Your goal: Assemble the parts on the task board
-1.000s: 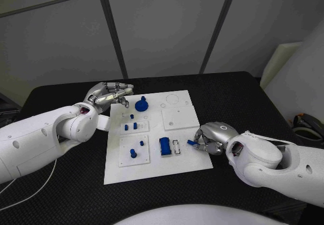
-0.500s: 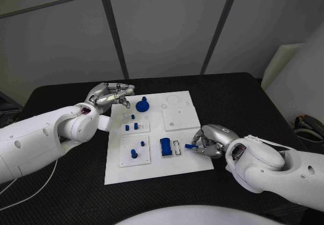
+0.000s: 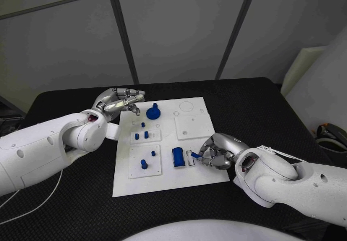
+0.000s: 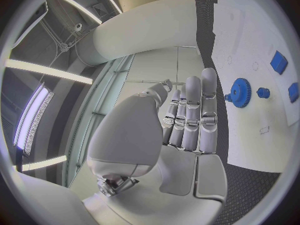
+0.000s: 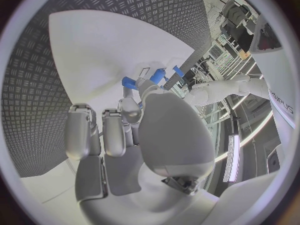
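Reading from the left of the task board [image 3: 189, 175], the left hand [image 3: 118, 102] hovers above the board's far left corner, fingers loosely curled together with nothing between them; in its wrist view the fingers [image 4: 190, 117] lie side by side, extended toward the board. Just inside that corner stands the blue gear [image 3: 152, 112], near the left hand but apart from it, with a small blue peg [image 3: 142, 124] beside it toward the board's middle. Along the board's left side lie two raised white panels: the farther one carries two short blue blocks [image 3: 141, 135], the nearer one [image 3: 143, 161] a blue pin and an upright blue post. At the board's middle stands a tall blue block [image 3: 177, 156], with an empty rectangular slot [image 3: 188, 157] just to its right. The far right part of the board carries a plain white square panel [image 3: 193, 126] with small holes. The right hand [image 3: 215, 152] rests over the board's right edge, pinching a small blue part [image 3: 195, 155] at its fingertips, held just above the slot beside the tall block. Black table [image 3: 260, 110] lies open all round the board, widest beyond its right edge. No legible writing appears on the board or the parts.
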Robot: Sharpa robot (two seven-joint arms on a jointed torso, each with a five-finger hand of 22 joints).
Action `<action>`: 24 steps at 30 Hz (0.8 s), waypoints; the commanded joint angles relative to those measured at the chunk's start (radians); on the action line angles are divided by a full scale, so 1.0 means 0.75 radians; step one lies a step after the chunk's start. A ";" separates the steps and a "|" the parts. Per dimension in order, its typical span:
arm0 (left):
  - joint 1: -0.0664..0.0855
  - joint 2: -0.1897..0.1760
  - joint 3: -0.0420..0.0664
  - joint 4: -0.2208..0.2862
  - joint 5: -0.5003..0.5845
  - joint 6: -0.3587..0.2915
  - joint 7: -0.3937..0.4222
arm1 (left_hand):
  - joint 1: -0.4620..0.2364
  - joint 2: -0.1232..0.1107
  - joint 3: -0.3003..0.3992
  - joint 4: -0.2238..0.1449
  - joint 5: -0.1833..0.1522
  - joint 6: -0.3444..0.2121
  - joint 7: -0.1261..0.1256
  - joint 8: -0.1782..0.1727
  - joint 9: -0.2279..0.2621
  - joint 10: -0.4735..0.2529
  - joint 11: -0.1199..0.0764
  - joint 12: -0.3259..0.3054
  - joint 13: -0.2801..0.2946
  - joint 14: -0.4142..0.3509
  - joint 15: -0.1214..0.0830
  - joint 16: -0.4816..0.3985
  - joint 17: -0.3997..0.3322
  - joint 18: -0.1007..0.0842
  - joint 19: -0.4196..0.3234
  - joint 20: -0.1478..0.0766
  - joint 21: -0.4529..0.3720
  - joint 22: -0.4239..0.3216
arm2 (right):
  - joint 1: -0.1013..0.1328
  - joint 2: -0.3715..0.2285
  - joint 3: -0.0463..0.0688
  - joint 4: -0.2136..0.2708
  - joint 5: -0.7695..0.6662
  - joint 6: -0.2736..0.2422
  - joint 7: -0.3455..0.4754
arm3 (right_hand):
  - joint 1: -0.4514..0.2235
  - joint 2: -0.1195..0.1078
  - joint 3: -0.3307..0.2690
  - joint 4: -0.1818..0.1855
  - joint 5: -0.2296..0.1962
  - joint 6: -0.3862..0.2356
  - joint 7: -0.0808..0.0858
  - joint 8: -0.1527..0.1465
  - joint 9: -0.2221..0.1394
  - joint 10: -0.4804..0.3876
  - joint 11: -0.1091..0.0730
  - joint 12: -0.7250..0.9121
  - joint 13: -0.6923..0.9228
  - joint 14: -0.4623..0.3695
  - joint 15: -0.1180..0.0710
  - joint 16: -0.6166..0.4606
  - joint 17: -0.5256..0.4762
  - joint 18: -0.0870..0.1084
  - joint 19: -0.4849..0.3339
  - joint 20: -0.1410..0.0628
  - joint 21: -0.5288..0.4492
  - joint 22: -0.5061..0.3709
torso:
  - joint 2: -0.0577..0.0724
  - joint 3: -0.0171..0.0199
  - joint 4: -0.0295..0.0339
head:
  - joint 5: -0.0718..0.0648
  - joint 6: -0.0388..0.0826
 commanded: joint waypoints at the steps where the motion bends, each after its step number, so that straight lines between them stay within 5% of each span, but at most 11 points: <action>1: 0.002 0.002 0.001 0.002 -0.004 0.005 0.003 | -0.006 0.007 -0.004 0.002 0.003 -0.011 0.001 -0.002 -0.001 -0.007 -0.002 0.005 -0.002 -0.009 0.003 0.004 -0.002 -0.023 0.005 0.005 -0.008 -0.002 | 0.001 0.014 0.000 -0.006 0.074 0.012 0.000 | -0.044 -0.003 -0.017 0.024 0.032 0.018 -0.002 0.015 0.008 0.017 0.000 0.016 0.007 0.086 -0.013 0.009 0.078 -0.015 0.012 0.002 0.007 0.184 | 0.000 0.0007 -0.0012 | -0.001 -0.002; 3: 0.002 0.003 0.001 0.003 -0.004 0.006 0.003 | -0.006 0.007 -0.004 0.002 0.003 -0.011 0.001 -0.002 -0.001 -0.007 -0.002 0.005 -0.002 -0.009 0.003 0.004 -0.002 -0.023 0.005 0.005 -0.008 -0.002 | 0.001 0.025 0.000 -0.012 0.090 0.043 0.001 | -0.091 -0.011 -0.048 0.034 0.102 0.033 -0.009 0.023 0.017 0.027 -0.005 0.029 0.017 0.086 -0.018 0.011 0.080 -0.016 0.014 -0.002 0.010 0.186 | 0.001 0.0003 0.0001 | -0.002 -0.003; 10: 0.002 0.003 0.001 0.002 -0.004 0.010 0.002 | -0.003 0.008 -0.004 0.001 0.003 -0.011 0.001 -0.001 0.000 -0.009 -0.002 0.006 -0.002 -0.009 0.003 0.005 -0.003 -0.023 0.006 0.005 -0.009 -0.002 | 0.001 0.057 0.000 -0.045 0.107 0.107 -0.003 | -0.181 0.000 -0.132 0.035 0.197 0.059 -0.025 0.041 0.043 0.037 -0.018 0.032 0.023 0.086 -0.029 0.010 0.079 -0.015 0.013 -0.013 0.007 0.186 | -0.001 -0.0005 -0.0005 | 0.008 -0.013; 24: 0.002 0.011 0.001 -0.011 -0.004 0.019 -0.002 | -0.003 0.006 -0.005 0.001 0.003 -0.013 0.002 -0.001 -0.001 -0.010 -0.001 0.007 -0.002 -0.010 0.003 0.006 -0.003 -0.023 0.006 0.005 -0.009 -0.003 | 0.002 0.093 0.000 -0.078 0.112 0.122 -0.008 | -0.245 0.001 -0.219 0.040 0.195 0.060 -0.026 0.048 0.063 0.036 -0.019 0.021 0.019 0.084 -0.031 0.002 0.071 -0.013 0.008 -0.015 0.000 0.181 | -0.001 0.0008 -0.0023 | 0.007 -0.010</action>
